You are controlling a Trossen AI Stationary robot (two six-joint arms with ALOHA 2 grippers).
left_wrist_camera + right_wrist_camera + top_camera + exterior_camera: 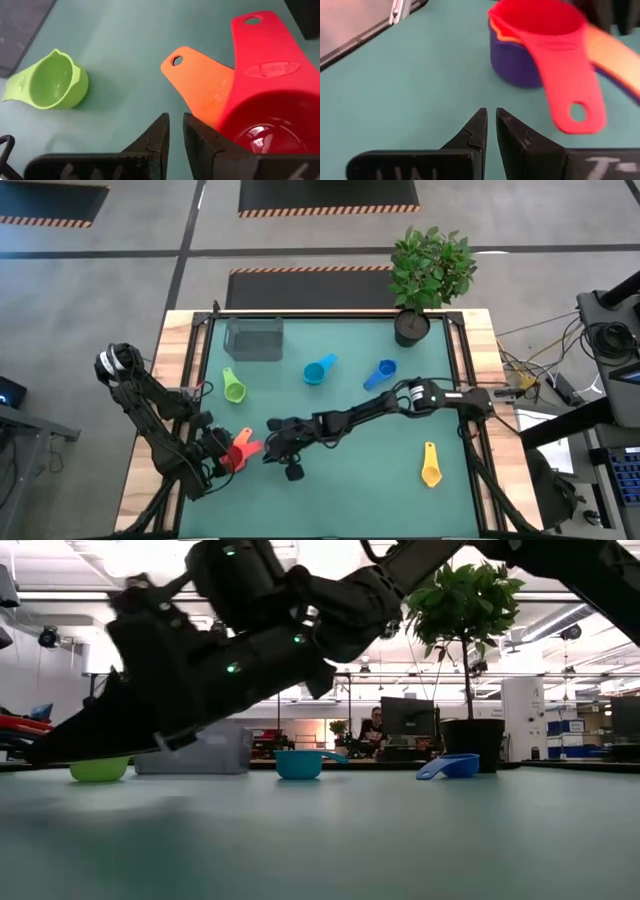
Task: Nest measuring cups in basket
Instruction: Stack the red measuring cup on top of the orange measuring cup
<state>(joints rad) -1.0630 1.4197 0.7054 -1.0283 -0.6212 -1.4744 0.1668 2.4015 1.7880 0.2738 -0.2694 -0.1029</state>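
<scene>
A stack of nested cups stands at the near left of the table: red (540, 25) on top, orange (200, 85) under it, purple (512, 60) at the bottom. My left gripper (176, 122) is shut and empty right beside the red cup (270, 100). My right gripper (491, 116), also shut and empty, points at the stack from its right, a little short of the red handle. Green (234, 388), light blue (318, 370), blue (381, 373) and yellow (431, 467) cups lie apart on the mat. The grey basket (254, 338) stands at the far left. My left gripper has one finger (215, 150) close against the red cup's bowl (250, 135). Whether it touches the bowl I cannot tell. Nothing lies between its two fingers.
A black pot with a green plant (412, 325) stands at the far right corner. A raised frame runs along the mat's edges (205, 360). Bare mat lies between the yellow cup and the stack.
</scene>
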